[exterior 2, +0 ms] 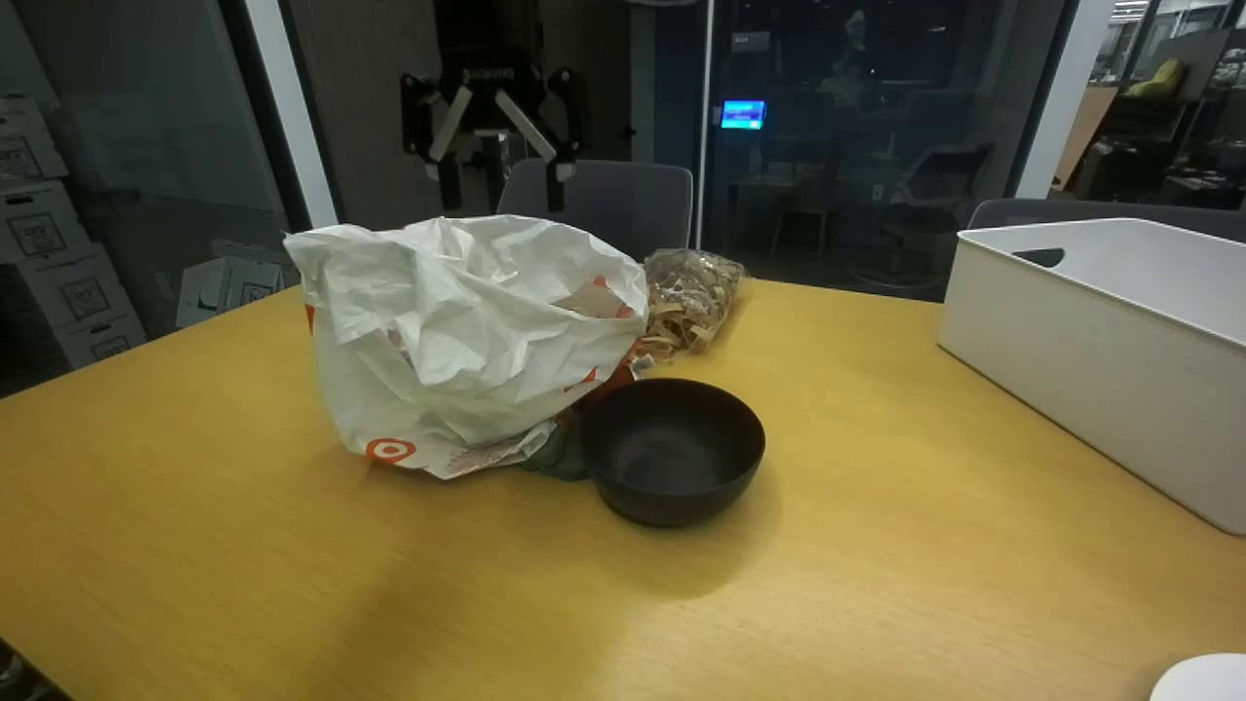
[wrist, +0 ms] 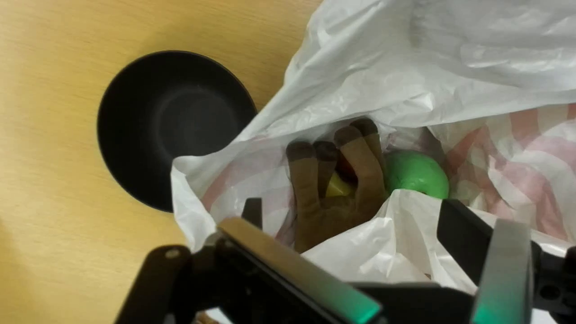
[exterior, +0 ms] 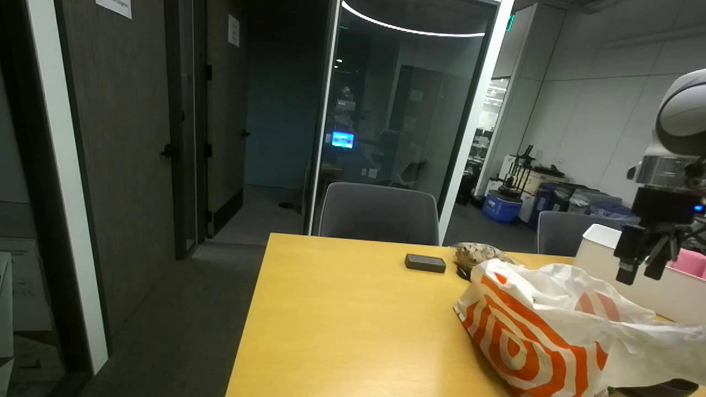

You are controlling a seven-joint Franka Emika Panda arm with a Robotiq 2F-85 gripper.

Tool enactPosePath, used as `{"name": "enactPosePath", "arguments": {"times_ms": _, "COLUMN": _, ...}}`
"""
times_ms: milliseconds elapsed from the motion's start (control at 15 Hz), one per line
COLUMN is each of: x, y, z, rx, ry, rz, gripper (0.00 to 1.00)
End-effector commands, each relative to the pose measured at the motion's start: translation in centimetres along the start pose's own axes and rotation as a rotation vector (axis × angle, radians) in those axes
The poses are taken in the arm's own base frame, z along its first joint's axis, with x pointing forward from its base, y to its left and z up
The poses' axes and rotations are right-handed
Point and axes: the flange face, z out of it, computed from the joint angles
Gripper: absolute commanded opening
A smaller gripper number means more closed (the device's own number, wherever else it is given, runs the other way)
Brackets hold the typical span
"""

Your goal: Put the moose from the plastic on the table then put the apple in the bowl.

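at the left of the wrist view the bowl (wrist: 128, 117) is standing upright on the table (wrist: 45, 67), nothing showing inside it, so the second step is presumably waiting; to its right the bag (wrist: 396, 72) is gaping, its lip overlapping the bowl's edge from this angle — whether they are touching there i cannot tell; inside the bag the moose (wrist: 335, 213) is lying, so the step in hand looks to be the first, getting it out onto the table; the gripper (exterior 2: 502, 190) is hanging above the bag, its jaws spread wide and holding nothing; the next move is probably calling for a drop straight through the bag's mouth, one jaw passing either side of the moose, without snagging the loose plastic that is covering its lower part; the moose is pointing its legs towards the top of the wrist view, dark hooves foremost; the legs are running top to bottom, those on the right slanting a little leftward at the hooves — roughly crosswise to the spread of the jaws, which ought to be suiting a pinch; the body is disappearing under a flap, so its own long axis and the head's facing i cannot tell; just right of the legs the apple (wrist: 416, 173), round and green, is resting in the same bag, its lower edge partly covered.
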Motion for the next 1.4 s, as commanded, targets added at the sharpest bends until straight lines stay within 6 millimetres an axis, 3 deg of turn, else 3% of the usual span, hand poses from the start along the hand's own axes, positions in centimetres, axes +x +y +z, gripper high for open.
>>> {"name": "enactPosePath", "arguments": {"times_ms": 0, "x": 2.2, "y": -0.3, "z": 3.7, "rx": 0.077, "ry": -0.025, "rz": -0.013, "gripper": 1.00}}
{"name": "enactPosePath", "arguments": {"times_ms": 267, "x": 2.3, "y": -0.7, "z": 8.5, "rx": 0.155, "ry": -0.116, "rz": -0.003, "gripper": 1.00}}
{"name": "enactPosePath", "arguments": {"times_ms": 600, "x": 4.0, "y": -1.5, "z": 13.4, "rx": 0.152, "ry": -0.141, "rz": 0.021, "gripper": 1.00}}
{"name": "enactPosePath", "arguments": {"times_ms": 1000, "x": 8.2, "y": -2.4, "z": 15.3, "rx": 0.053, "ry": 0.039, "rz": 0.090, "gripper": 1.00}}
{"name": "enactPosePath", "arguments": {"times_ms": 1333, "x": 9.3, "y": -3.2, "z": 18.6, "rx": -0.014, "ry": 0.029, "rz": 0.094, "gripper": 1.00}}
